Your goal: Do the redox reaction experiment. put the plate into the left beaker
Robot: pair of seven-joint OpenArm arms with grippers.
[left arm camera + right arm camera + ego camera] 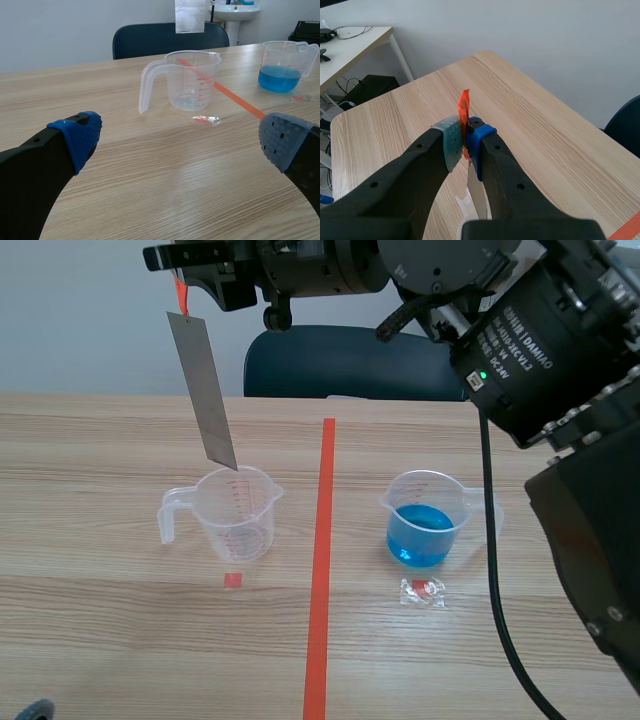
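Note:
A long grey metal plate hangs tilted from an orange tag. My right gripper, whose arm crosses the top of the scene from the right, is shut on the tag. The plate's lower tip is just over the rim of the empty left beaker. In the right wrist view the gripper pinches the orange tag, and the plate hangs below. My left gripper is open and low over the table, with the empty beaker ahead and the plate's end above it.
The right beaker holds blue liquid and stands beyond the orange tape line. A small clear packet lies in front of it. A dark blue chair stands behind the table's far edge.

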